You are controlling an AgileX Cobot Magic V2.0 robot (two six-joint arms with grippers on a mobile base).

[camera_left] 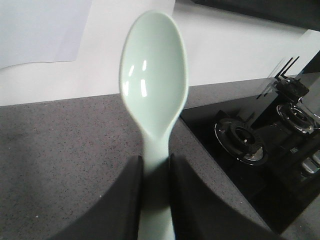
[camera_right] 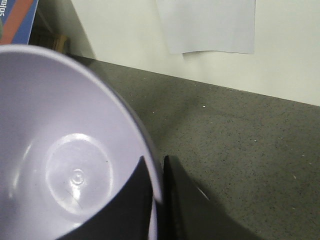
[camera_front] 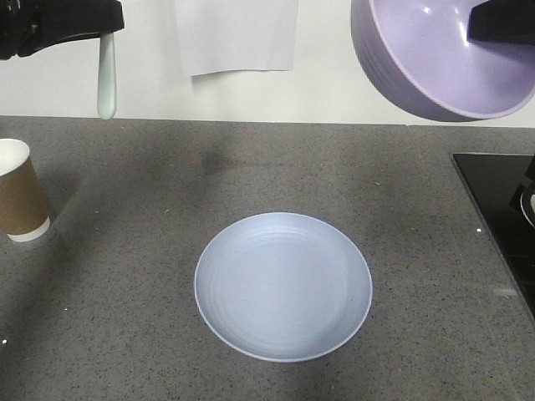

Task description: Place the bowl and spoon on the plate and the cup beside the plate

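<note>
The left jaws are closed on the handle of the spoon (camera_left: 152,90), which hangs down in the air at upper left. The right jaws pinch the rim of the bowl (camera_right: 65,150), one inside and one outside, and hold it high and tilted. The plate (camera_front: 282,284) lies on the worktop (camera_front: 125,334). The cup (camera_front: 21,200) stands at far left, well apart.
</note>
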